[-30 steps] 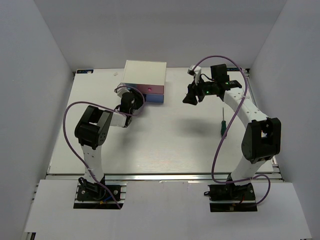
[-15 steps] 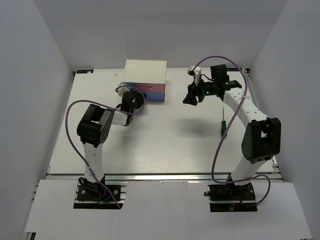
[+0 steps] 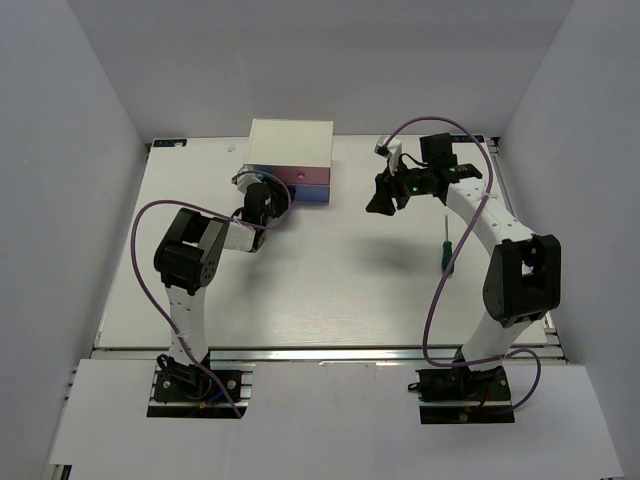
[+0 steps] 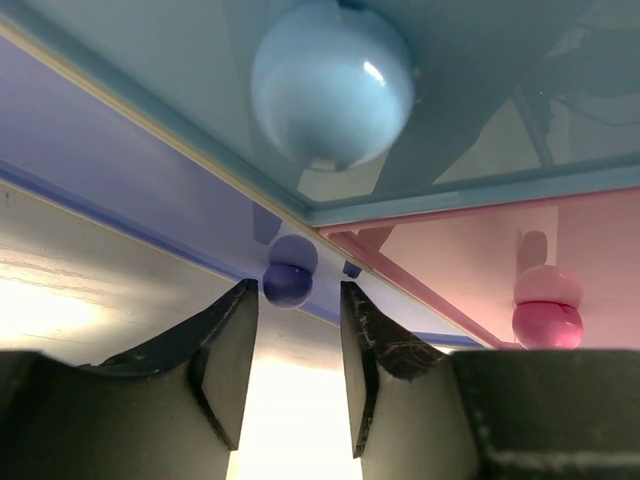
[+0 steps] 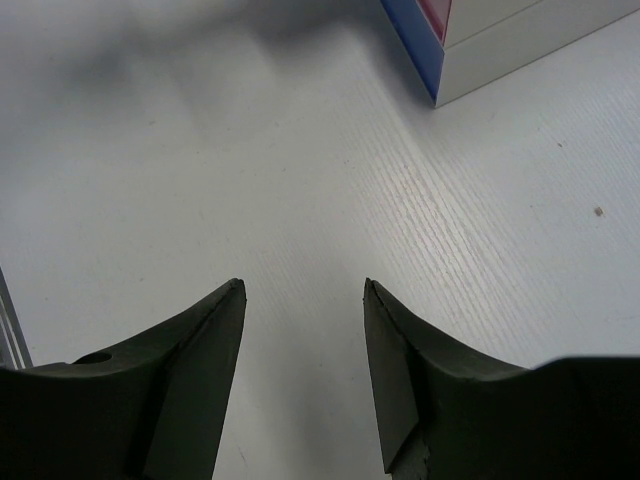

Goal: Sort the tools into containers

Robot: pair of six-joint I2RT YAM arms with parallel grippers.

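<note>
The white box cabinet (image 3: 291,146) stands at the back of the table with its drawer fronts (image 3: 298,182) facing me. My left gripper (image 3: 263,196) is open right at these fronts. In the left wrist view its fingertips (image 4: 296,294) flank the small dark blue knob (image 4: 288,286) of the periwinkle drawer (image 4: 130,170) without closing on it. The light blue knob (image 4: 332,84) and pink knob (image 4: 546,316) show nearby. The green-handled screwdriver (image 3: 441,250) lies on the table at the right. My right gripper (image 3: 379,201) is open and empty above the table (image 5: 300,200). The wrench and the dark-handled screwdrivers are out of view.
The cabinet's corner (image 5: 480,40) shows at the top of the right wrist view. White walls enclose the table on three sides. Purple cables loop beside both arms (image 3: 140,235).
My left gripper has barely moved and stays at the cabinet's drawer fronts. The right gripper has shifted only slightly.
</note>
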